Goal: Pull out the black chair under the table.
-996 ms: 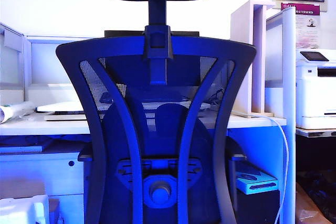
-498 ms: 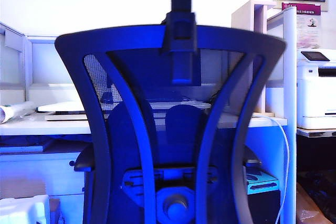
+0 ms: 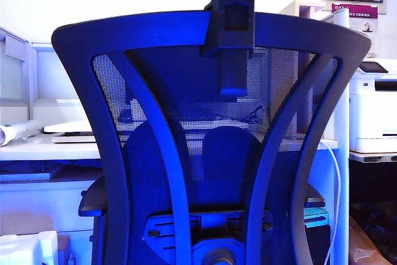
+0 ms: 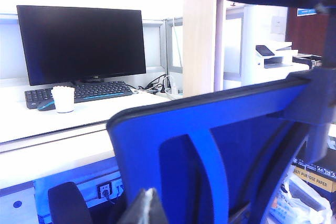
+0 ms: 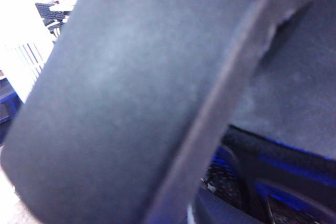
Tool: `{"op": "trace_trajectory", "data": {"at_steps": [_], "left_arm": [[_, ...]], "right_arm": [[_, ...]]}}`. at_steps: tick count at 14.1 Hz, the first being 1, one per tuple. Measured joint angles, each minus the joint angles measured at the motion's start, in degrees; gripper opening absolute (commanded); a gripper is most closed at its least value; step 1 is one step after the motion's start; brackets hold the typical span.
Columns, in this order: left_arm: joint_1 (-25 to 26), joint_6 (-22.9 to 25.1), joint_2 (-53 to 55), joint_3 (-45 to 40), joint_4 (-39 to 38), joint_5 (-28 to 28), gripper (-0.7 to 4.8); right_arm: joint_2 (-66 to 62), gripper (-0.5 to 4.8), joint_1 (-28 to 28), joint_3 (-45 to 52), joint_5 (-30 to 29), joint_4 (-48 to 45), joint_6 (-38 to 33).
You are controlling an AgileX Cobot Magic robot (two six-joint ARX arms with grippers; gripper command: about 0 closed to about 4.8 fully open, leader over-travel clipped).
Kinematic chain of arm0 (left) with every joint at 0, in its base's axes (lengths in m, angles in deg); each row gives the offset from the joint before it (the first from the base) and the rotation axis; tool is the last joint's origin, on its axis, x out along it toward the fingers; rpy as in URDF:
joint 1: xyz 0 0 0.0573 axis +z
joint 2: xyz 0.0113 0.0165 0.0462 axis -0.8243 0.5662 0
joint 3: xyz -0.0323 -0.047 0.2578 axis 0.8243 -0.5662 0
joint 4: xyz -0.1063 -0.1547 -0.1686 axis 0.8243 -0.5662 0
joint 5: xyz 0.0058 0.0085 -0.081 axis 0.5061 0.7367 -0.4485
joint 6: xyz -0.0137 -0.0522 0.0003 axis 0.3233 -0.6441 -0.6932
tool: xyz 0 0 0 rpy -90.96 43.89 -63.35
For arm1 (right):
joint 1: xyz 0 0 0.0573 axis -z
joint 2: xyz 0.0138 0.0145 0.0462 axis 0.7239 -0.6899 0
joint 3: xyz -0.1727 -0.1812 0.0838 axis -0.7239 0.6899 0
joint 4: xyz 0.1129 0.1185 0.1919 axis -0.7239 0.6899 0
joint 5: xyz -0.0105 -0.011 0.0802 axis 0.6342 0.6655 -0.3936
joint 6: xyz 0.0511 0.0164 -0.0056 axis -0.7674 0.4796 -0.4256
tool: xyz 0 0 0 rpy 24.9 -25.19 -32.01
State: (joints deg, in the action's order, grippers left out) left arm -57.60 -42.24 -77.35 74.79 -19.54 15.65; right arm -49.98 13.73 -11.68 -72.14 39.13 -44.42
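Filling most of the exterior view, the black chair (image 3: 211,147) stands with its back to the camera in front of the table (image 3: 56,147), a long white desk with a thin flat top and a white drawer unit below. The room is a bright office with white walls: a white printer (image 3: 374,107) stands on a stand to the right, a pale upright wooden shelf (image 4: 199,45) rises at the desk's end, and a white cable hangs down the desk's side panel. On the desk, seen from the left wrist, are a dark monitor (image 4: 81,43), a black keyboard (image 4: 79,93) and a small white ribbed cup (image 4: 63,99). The chair's back is see-through mesh stretched in a smooth plastic frame whose ribs curve in an hourglass; a square post rises from the top rail, and padded armrests jut out at both sides. The left gripper (image 4: 144,208) shows only as dark fingertips lying close together, pressed nearly shut and holding nothing, with the chair's top rail just beyond them and the padded headrest above. The right gripper cannot be picked out in its own wrist view, which is filled by a blurred, matte dark pad (image 5: 131,93) close to the lens, so whether its fingers are spread or pinching something I cannot tell.
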Motion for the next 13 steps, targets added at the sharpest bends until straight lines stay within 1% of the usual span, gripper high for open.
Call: {"op": "trace_trajectory", "data": {"at_steps": [2, 3, 4, 5, 6, 7, 8, 11, 13], "left_arm": [[0.0, -0.07, 0.0, 0.0, 0.0, 0.0, -0.06], [0.0, -0.07, 0.0, 0.0, 0.0, 0.0, -0.06], [0.0, -0.07, 0.0, 0.0, 0.0, 0.0, -0.06], [0.0, -0.07, 0.0, 0.0, 0.02, 0.0, -0.06], [0.0, -0.07, 0.0, 0.0, 0.04, 0.0, -0.06], [0.0, -0.07, 0.0, 0.0, 0.11, 0.0, -0.06], [0.0, -0.07, 0.0, 0.0, 0.15, 0.0, -0.06], [0.0, -0.07, 0.0, 0.0, 0.22, 0.0, -0.06], [0.0, -0.07, 0.0, 0.0, 0.22, 0.09, -0.06]], "right_arm": [[0.35, -0.01, 0.0, 0.07, -0.07, 0.39, 0.0], [0.31, 0.83, 0.04, 0.07, -0.85, 0.44, 0.0], [0.24, 2.26, 0.15, 0.07, -1.7, 0.48, -0.24], [0.22, 2.95, 0.24, 0.07, -1.86, 0.63, -0.37], [0.28, 3.94, 0.26, -0.07, -1.62, 0.59, -4.22], [0.96, 4.57, 0.68, -0.77, -0.81, -0.42, -6.86], [1.81, 4.73, 0.7, -0.85, -0.07, -1.25, -7.8], [4.42, 4.73, 0.72, -0.77, 0.26, 1.99, -8.41], [8.59, 4.72, 0.72, -0.81, 0.35, 3.82, -9.46]]}}
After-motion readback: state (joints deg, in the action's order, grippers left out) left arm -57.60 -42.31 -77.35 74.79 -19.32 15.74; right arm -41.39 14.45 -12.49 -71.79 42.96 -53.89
